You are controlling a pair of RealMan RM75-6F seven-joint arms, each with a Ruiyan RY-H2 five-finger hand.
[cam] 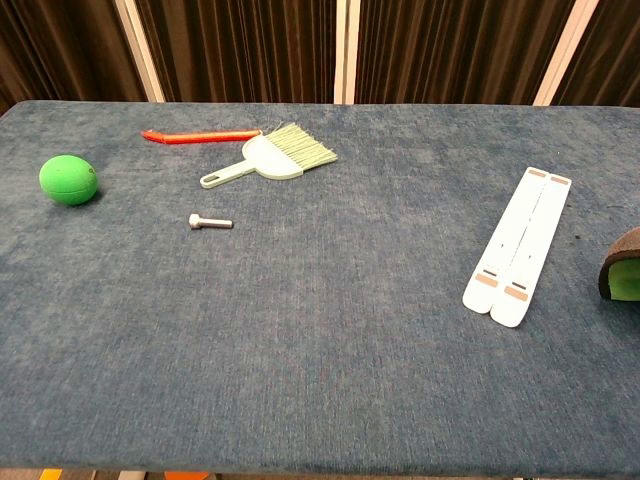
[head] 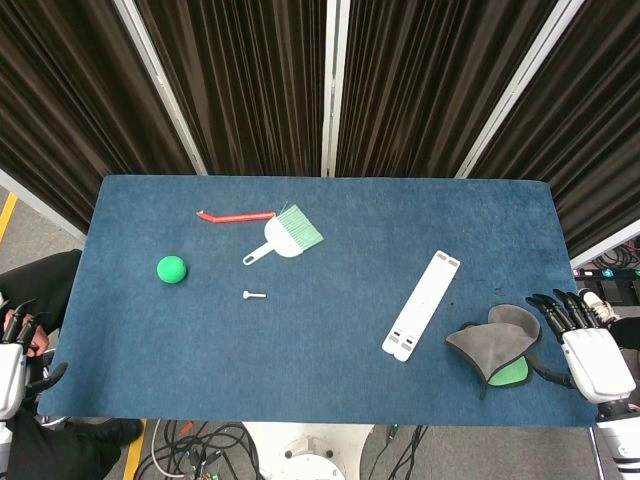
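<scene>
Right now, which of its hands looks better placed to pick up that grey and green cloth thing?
The right hand, probably: it hovers at the table's right edge with its fingers beside the grey pad, while the left hand sits off the far left corner.

Your workspace: table (head: 300,330) topped with blue felt-like cloth, filling most of both views. Behind it, dark pleated curtains (head: 250,80) split by pale vertical rails (head: 335,85). Grey floor (head: 25,225) at your left, yellow line (head: 8,212) across it. Cable tangle (head: 190,455) below front edge. Even lighting throughout.
</scene>
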